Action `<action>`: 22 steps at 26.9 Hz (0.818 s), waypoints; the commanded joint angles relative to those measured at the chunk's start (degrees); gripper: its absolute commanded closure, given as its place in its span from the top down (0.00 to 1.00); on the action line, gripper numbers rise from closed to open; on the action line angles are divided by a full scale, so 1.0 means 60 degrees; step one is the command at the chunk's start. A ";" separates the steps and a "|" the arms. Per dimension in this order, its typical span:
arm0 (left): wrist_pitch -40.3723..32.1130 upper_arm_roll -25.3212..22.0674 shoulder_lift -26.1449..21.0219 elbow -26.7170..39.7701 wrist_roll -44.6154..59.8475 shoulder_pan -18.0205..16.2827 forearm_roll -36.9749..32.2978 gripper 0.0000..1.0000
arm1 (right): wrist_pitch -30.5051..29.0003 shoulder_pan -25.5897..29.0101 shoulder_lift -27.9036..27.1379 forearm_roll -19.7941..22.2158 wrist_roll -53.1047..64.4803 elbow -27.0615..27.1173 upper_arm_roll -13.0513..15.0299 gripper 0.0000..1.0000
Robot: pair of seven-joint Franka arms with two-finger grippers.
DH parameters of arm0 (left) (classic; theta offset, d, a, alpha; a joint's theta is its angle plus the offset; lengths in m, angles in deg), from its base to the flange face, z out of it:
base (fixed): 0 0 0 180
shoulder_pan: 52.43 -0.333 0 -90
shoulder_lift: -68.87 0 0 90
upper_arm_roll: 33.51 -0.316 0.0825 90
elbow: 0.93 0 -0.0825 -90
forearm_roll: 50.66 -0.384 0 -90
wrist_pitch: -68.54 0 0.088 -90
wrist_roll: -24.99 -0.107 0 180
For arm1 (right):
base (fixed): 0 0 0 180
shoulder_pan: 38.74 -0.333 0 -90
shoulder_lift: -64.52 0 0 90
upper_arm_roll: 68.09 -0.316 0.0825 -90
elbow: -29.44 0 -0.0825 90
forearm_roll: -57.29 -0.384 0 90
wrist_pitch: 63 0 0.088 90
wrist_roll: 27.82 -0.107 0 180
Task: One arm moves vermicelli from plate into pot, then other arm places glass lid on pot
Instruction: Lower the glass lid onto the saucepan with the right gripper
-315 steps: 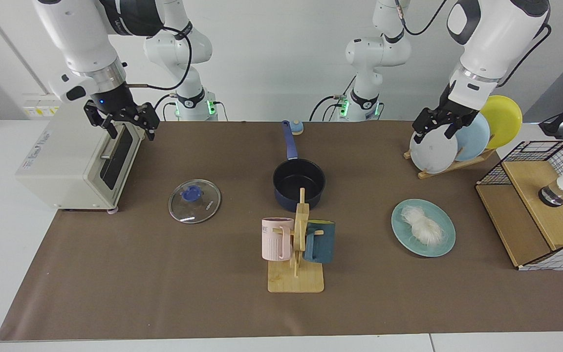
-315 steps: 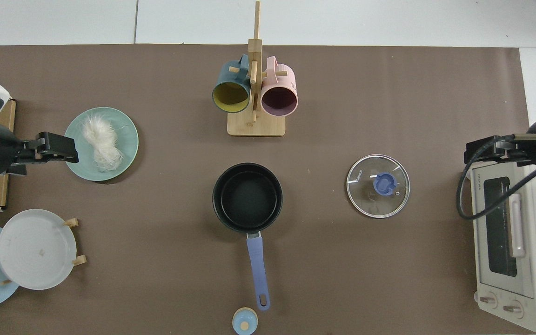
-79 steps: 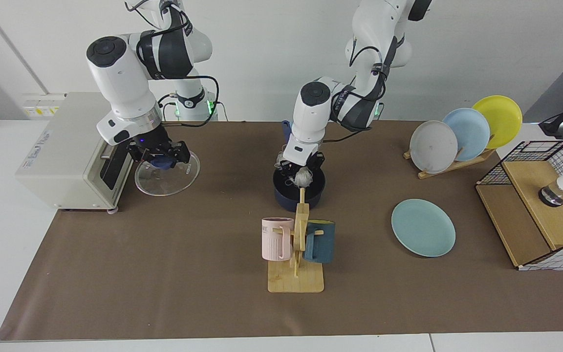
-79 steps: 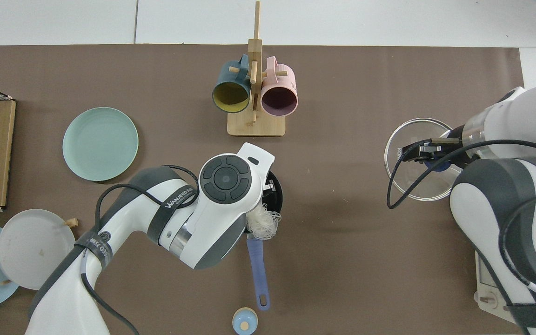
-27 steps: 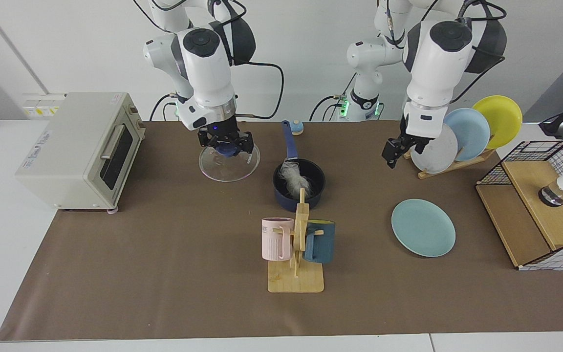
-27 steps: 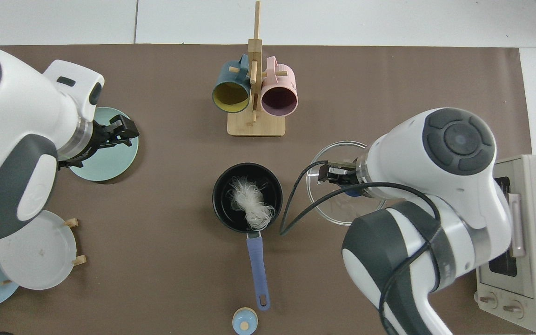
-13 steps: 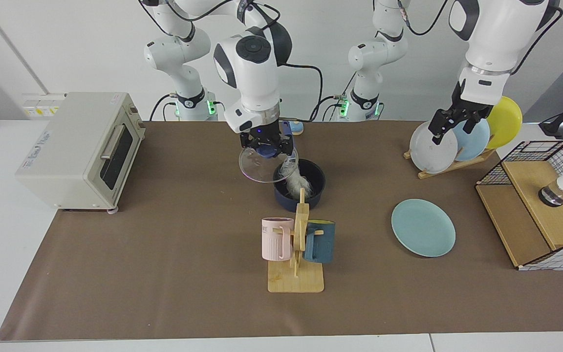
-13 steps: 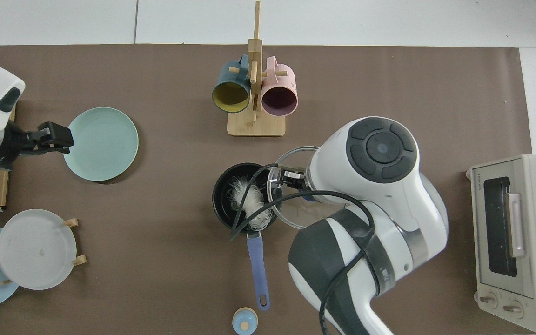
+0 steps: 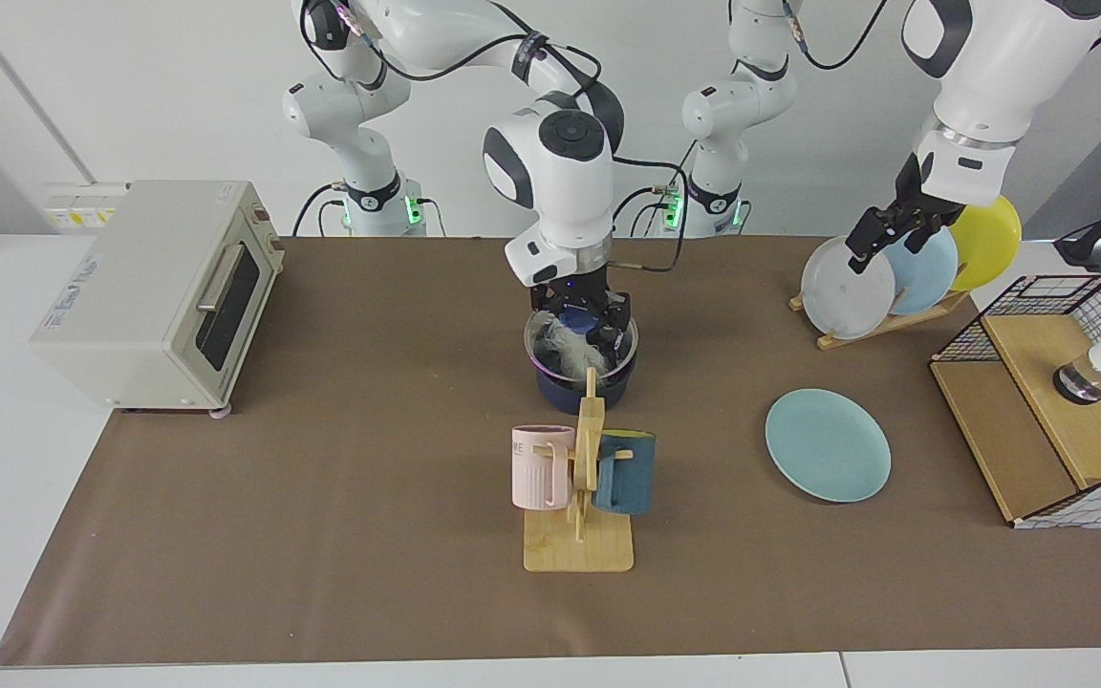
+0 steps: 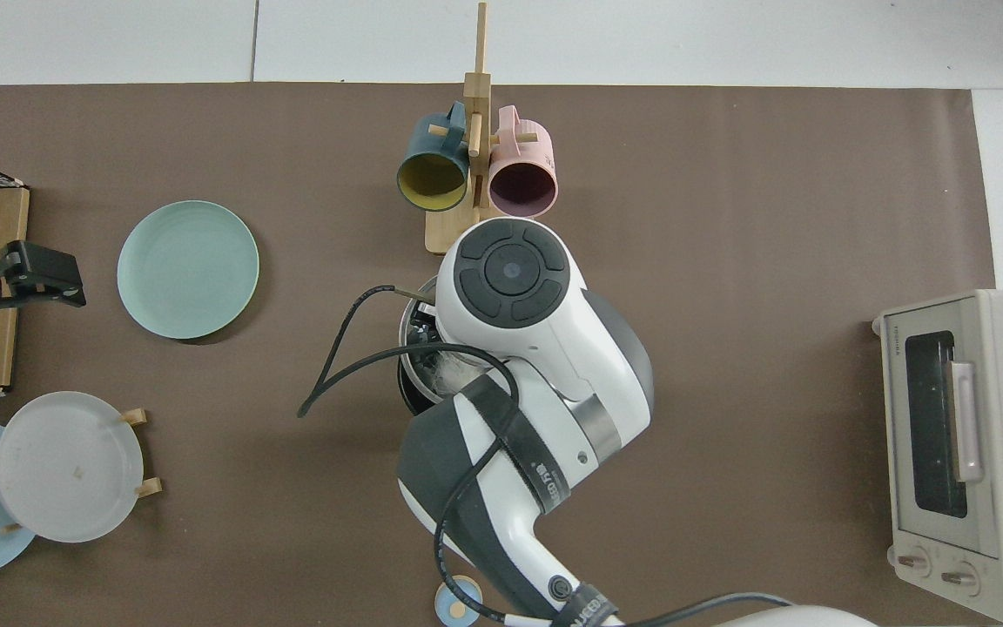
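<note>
Vermicelli (image 9: 565, 352) lies inside the pot (image 9: 585, 384) near the middle of the tabletop (image 9: 321, 497), under the glass lid (image 9: 550, 346), which is held just above the pot's rim with the right gripper (image 9: 585, 323) clamped on its blue knob. Well apart, toward the tabletop's edge by the dish rack, the teal plate (image 9: 828, 445) lies bare. Beyond it the left gripper (image 9: 885, 235) hangs with its fingers apart, holding nothing, in front of the racked plates (image 9: 847, 287).

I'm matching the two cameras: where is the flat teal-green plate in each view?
Facing view: teal-green plate lies at lower right of centre, bare.
Top view: the plate lies at upper left.
Shared landmark: wooden mug rack beside it.
</note>
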 commanded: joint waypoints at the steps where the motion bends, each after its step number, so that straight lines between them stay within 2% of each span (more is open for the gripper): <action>1: -0.0363 -0.0893 0.0236 -0.0003 -0.0850 0.0601 0.0180 1.00 | -0.0186 -0.0148 -0.0430 -0.0100 -0.0373 0.0414 0.0070 0.00; 5: -0.0319 -0.2023 0.0251 -0.0018 -0.1261 0.1540 0.0180 1.00 | -0.0216 -0.0381 -0.0562 0.0119 -0.0402 0.0312 0.0070 0.00; 9: -0.0348 -0.2141 0.0251 -0.0018 -0.1291 0.1687 0.0166 1.00 | -0.0259 -0.0411 -0.0577 0.0178 -0.0402 0.0122 0.0084 0.00; 12: -0.0334 -0.2214 0.0251 -0.0003 -0.1306 0.1891 0.0151 1.00 | -0.0800 -0.0441 -0.0519 0.0193 -0.0431 -0.0316 0.0084 0.00; 14: -0.0276 -0.2782 0.0251 -0.0018 -0.1306 0.2592 0.0093 1.00 | -0.0948 -0.0441 -0.0430 0.0208 -0.0519 -0.0581 0.0084 0.00; 16: -0.0231 -0.3806 0.0251 -0.0018 -0.1320 0.3587 0.0092 1.00 | -0.0948 -0.0426 -0.0357 0.0208 -0.0519 -0.0684 0.0084 0.00; 18: -0.0231 -0.4394 0.0265 -0.0018 -0.1393 0.4103 0.0122 1.00 | -0.0963 -0.0382 -0.0299 0.0222 -0.0519 -0.0859 0.0084 0.00; 22: -0.0217 -0.4441 0.0265 -0.0018 -0.2548 0.4149 0.0166 1.00 | -0.0934 -0.0411 -0.0225 0.0237 -0.0534 -0.1065 0.0128 0.00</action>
